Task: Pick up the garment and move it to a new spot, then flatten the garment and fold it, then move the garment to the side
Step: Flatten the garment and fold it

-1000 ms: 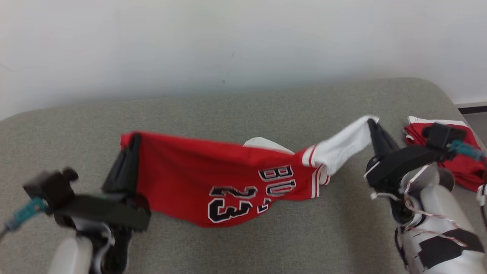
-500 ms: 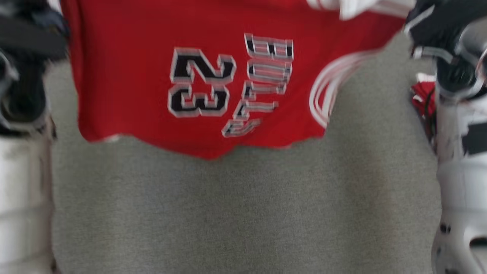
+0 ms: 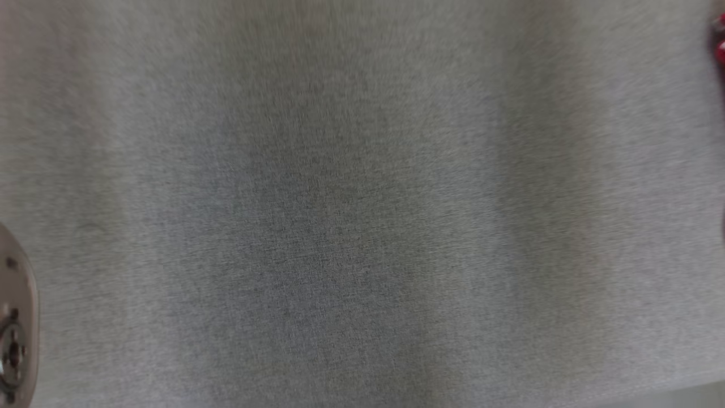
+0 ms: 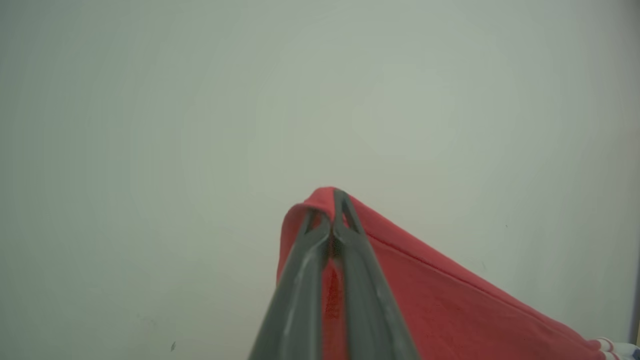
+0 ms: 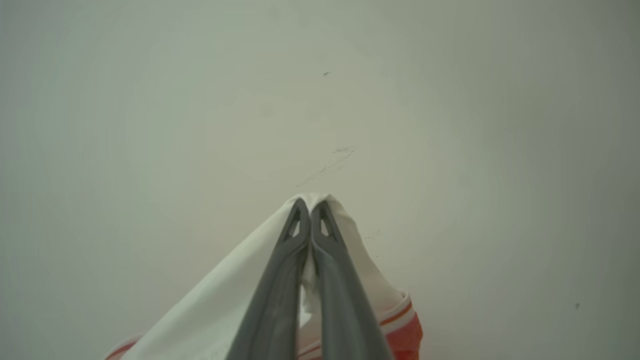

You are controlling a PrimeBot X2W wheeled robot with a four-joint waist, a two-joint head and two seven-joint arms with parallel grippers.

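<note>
Red garment (image 4: 450,310) w/ stripe-trimmed white end (image 5: 210,310), lifted by two corners, prob. hanging taut.

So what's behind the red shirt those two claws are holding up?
Behind the shirt, pinched by the left claw and right claw, is a plain pale wall with a few small marks. Whatever lies directly behind the cloth is covered.
</note>
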